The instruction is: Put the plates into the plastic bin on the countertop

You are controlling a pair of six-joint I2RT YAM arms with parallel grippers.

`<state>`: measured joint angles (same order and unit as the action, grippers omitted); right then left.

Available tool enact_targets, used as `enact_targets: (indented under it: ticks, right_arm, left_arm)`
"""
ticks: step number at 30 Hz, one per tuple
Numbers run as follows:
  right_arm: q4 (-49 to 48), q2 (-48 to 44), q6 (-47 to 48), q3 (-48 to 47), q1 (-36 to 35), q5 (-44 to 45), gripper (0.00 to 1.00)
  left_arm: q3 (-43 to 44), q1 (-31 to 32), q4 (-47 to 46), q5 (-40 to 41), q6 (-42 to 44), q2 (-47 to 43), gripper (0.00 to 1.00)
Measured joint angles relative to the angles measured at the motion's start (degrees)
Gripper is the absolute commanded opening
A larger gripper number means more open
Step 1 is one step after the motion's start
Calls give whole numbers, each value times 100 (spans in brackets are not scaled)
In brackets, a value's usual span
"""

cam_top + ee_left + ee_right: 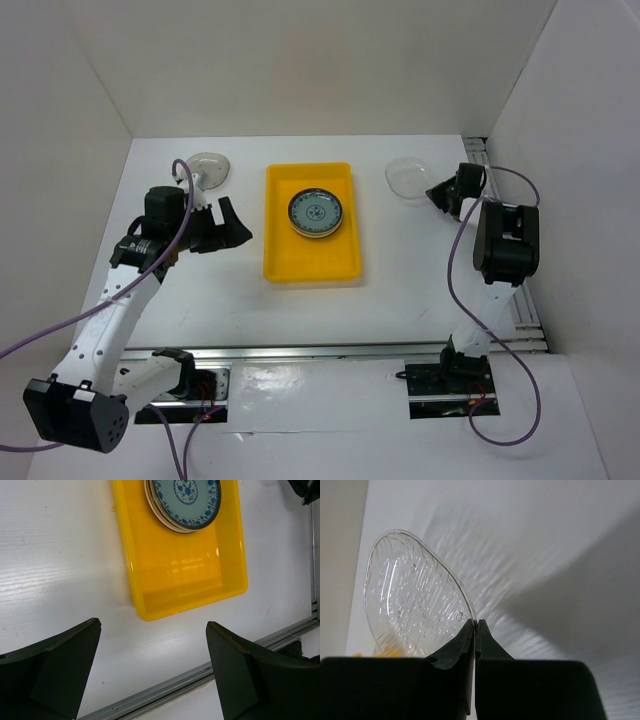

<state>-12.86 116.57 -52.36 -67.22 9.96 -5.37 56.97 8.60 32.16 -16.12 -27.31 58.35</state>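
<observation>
So the right gripper (475, 626) is pinching the rim of a clear glass plate (415, 600), jaws closed thin on the edge. I'm guessing that's the only way to grab something this flat. The plate is out on the countertop (400, 290), right of the plastic bin (285, 262) toward the far side, and I can't tell if it's lifting off yet. The left gripper (236, 222) is hanging wide open and empty just left of the bin, probably lining up for the pale plate (208, 168) at far left. Inside the bin, a blue patterned plate (317, 213) is topping a small stack (170, 527) in the far half, and the near half is showing bare yellow.
</observation>
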Motion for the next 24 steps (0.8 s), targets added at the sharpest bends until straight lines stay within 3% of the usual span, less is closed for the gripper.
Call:
enact_targets:
  ticks: [9,17,24]
  right_arm:
    - [164,-68,1926,-1193,-734,-1456,0]
    - [1888,627,4019,-3237,-2068,-1672,0]
    - [3045,1080,4894,-4013,-2704,-1751,0]
  left_arm:
    - [0,-216,55,240,-26,90,100]
    - [0,-225,94,356,-33,157,100]
    - [0,-258,129,420,-33,157,100]
